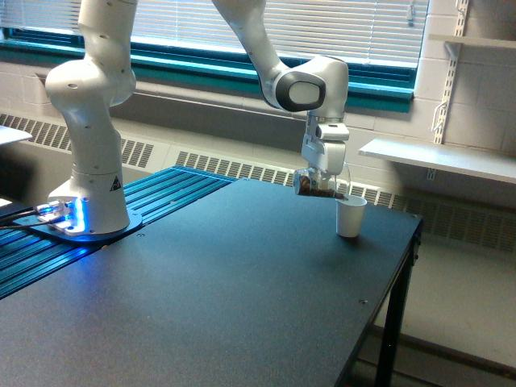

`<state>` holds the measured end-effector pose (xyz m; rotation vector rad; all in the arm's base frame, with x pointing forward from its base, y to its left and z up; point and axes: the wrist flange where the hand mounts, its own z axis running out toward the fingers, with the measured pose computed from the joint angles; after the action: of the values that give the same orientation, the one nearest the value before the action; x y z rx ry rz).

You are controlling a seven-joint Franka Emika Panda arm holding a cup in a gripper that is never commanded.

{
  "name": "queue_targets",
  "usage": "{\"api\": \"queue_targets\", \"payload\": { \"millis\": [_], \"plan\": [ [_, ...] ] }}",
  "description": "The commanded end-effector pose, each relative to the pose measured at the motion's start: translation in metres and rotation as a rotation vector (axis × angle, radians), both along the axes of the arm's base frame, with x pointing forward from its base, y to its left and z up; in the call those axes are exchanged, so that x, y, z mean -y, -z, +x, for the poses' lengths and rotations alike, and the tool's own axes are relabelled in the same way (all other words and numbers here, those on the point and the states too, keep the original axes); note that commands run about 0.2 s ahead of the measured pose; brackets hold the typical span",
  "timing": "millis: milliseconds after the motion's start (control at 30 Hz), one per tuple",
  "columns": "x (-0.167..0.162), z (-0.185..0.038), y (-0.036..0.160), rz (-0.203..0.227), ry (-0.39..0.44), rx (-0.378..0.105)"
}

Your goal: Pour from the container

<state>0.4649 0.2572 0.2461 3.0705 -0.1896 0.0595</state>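
Note:
A small transparent container (316,185) with dark brown granular contents hangs tipped on its side in my gripper (324,181), which is shut on it. Its mouth points toward the exterior view's right, just above and to the left of the rim of a white paper cup (349,216). That cup stands upright on the dark table (226,290) near the far right corner. The fingertips are largely hidden behind the container.
The arm's white base (89,193) stands on a blue ribbed platform (48,250) at the exterior view's left. The table's right edge (391,274) drops off close beside the white cup. A wall shelf (439,157) juts out behind at the right.

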Motion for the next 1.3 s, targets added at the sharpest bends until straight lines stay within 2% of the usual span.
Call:
{"api": "queue_targets", "payload": {
  "millis": [33,433,1300],
  "plan": [
    [-0.001,0.006,-0.004,-0.014,-0.018,-0.003],
    [-0.006,0.014,-0.006,-0.028,-0.032,-0.008],
    [-0.010,0.022,-0.008,-0.066,-0.072,-0.054]
  ]
}}
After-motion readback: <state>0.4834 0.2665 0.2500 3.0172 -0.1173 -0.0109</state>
